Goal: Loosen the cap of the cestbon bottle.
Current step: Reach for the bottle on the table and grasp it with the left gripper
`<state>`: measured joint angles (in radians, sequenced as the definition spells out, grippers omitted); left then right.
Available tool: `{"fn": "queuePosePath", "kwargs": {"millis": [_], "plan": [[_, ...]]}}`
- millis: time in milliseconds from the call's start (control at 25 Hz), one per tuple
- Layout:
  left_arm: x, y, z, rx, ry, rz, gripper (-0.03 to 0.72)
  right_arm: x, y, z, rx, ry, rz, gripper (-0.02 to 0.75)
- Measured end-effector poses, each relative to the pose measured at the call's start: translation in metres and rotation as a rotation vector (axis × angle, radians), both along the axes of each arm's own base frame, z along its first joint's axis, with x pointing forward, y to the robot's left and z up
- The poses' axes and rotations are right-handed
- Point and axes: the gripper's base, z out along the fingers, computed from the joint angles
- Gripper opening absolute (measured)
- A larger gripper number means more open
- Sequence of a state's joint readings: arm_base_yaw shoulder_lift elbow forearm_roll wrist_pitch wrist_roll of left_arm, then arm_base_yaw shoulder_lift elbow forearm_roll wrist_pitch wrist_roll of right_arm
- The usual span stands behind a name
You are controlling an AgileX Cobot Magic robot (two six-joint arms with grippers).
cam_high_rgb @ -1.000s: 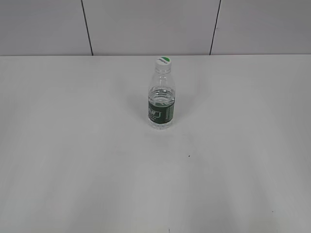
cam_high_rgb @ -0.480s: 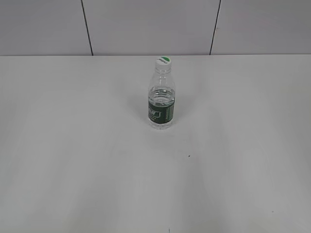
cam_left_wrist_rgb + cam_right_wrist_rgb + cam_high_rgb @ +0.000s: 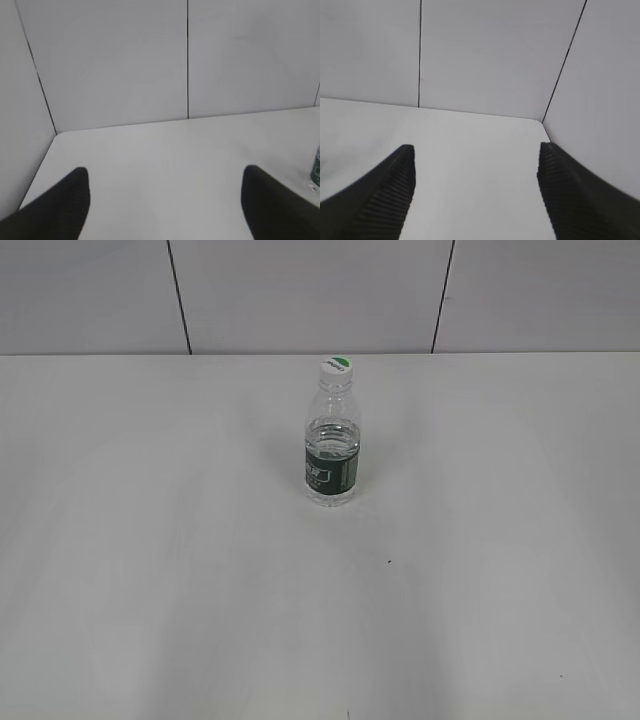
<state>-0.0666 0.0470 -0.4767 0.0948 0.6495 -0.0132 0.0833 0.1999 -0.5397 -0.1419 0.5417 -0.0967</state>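
— Since both arms sit back near the desk's [image 3: 150, 620] front edge, has anything begun?
— Seemingly not. The left end effector [image 3: 165, 200] and right end effector [image 3: 475, 185] are spread wide, empty.
— And farther out?
— The cestbon bottle [image 3: 331, 445] stands upright toward the far edge, its cap [image 3: 337, 366] seated and untouched. Bracing and twisting remain.

I saw flat, even, fairly bright light with no glare on the table [image 3: 150, 540]. The bottle [image 3: 331, 455] cast only faint soft shadows to its left and right. The exterior view was sharp enough to show the label print as a smear. Both wrist views were softer, the left fingers [image 3: 60, 205] blurred, the right fingers [image 3: 385, 195] showing ribbing.
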Motion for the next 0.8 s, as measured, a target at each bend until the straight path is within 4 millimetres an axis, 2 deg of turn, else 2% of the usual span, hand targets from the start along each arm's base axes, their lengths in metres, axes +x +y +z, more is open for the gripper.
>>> {"fn": "queuePosePath", "kwargs": {"millis": [320,560,800], "plan": [[0.042,-0.006,0.003,-0.01,-0.107,-0.034,0.559,0.012,0.001,-0.001,-0.004,0.035,0.003,0.582],[0.077,-0.01,0.004,-0.067,-0.088,-0.05,0.55,0.024,0.003,0.003,-0.006,0.017,0.013,0.582],[0.111,-0.013,-0.003,-0.063,-0.069,-0.053,0.54,0.052,0.008,0.01,-0.005,-0.046,0.038,0.582]]}}
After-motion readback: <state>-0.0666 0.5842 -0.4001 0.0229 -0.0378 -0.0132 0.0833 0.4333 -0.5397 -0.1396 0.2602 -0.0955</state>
